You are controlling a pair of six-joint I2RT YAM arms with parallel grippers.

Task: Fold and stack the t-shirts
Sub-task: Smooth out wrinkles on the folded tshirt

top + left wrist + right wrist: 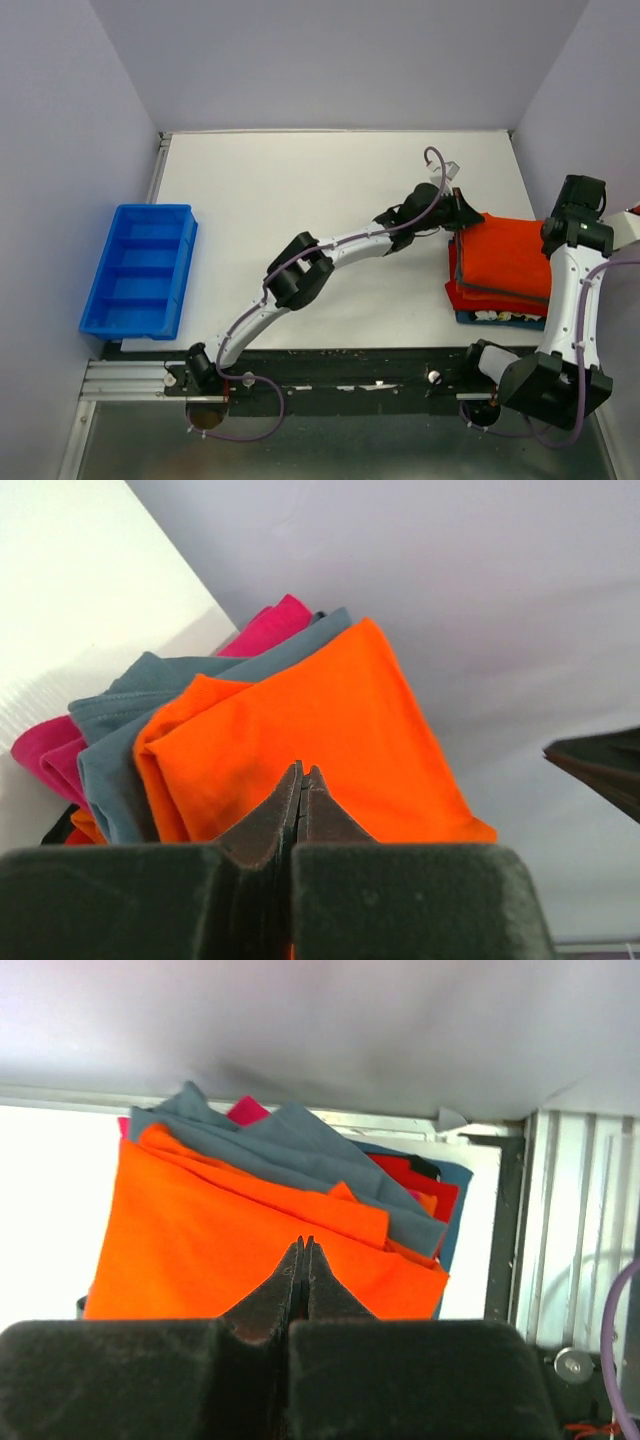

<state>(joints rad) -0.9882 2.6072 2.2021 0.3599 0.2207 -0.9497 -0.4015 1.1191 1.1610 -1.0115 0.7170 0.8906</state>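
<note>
A stack of folded t-shirts lies at the table's right side, with a bright orange-red shirt (508, 255) on top. The left wrist view shows the orange shirt (330, 715) over a dark teal one (115, 745) and a pink-red one (268, 628). The right wrist view shows orange (200, 1235), teal (290, 1145), red (420, 1178) and blue (463, 1188) layers. My left gripper (466, 208) is shut and empty at the stack's far left corner, with its tips (303, 772) just above the orange cloth. My right gripper (552, 240) is shut and empty over the stack's right edge (303, 1243).
A rigid blue plastic bin (140, 268) with dividers stands off the table's left edge. The white table (300, 200) stretches between the bin and the stack. Grey walls close in the back and both sides. The dark base rail (350, 375) runs along the near edge.
</note>
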